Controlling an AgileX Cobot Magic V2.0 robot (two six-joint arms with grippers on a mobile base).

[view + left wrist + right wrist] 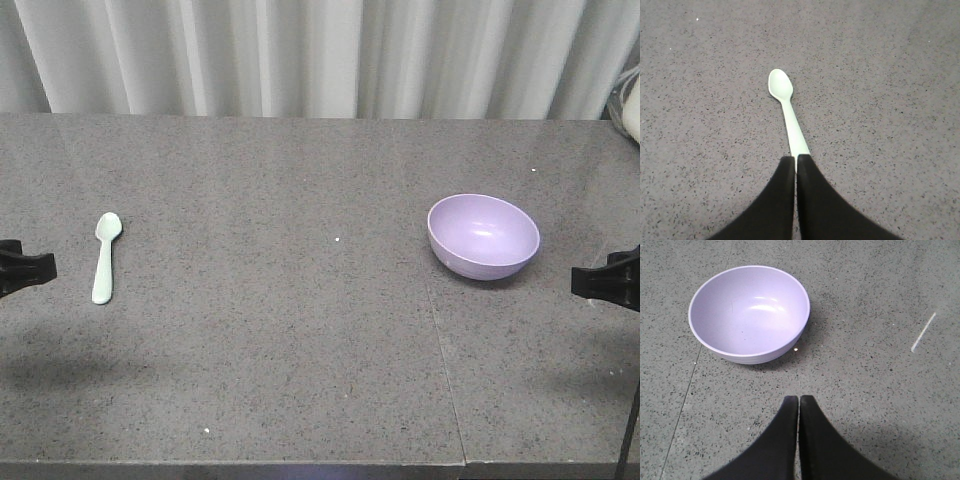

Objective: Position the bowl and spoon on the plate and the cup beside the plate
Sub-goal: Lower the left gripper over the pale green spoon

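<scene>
Exterior front-facing view, starting at the far left; what sits there?

At the edge, the left claw (45,267), black, over the grey speckled table (300,350); its two fingers are clenched together with nothing between them.

Does the left wrist view agree?

Yes; the fingers (782,200) meet tip to tip, and the handle end of the spoon (789,112) lies right at those tips from that angle; from the front the spoon (104,262) is just right of the claw and apart from it; it lies flat on the table, scoop toward the curtain (300,50), handle toward the near edge.

Moving right?

Grey stone with a few white specks; then the bowl (484,235), lavender, upright, mouth up, well apart from the spoon; a thin seam (447,350) runs from below its left side to the near edge.

And the right side?

The right claw (585,280) pokes in at the edge, near the bowl but not touching it; in the right wrist view its fingers (817,440) are pressed shut on nothing, tips aimed toward the bowl (750,315), with table between them; a short white streak (923,332) marks the table further right.
</scene>
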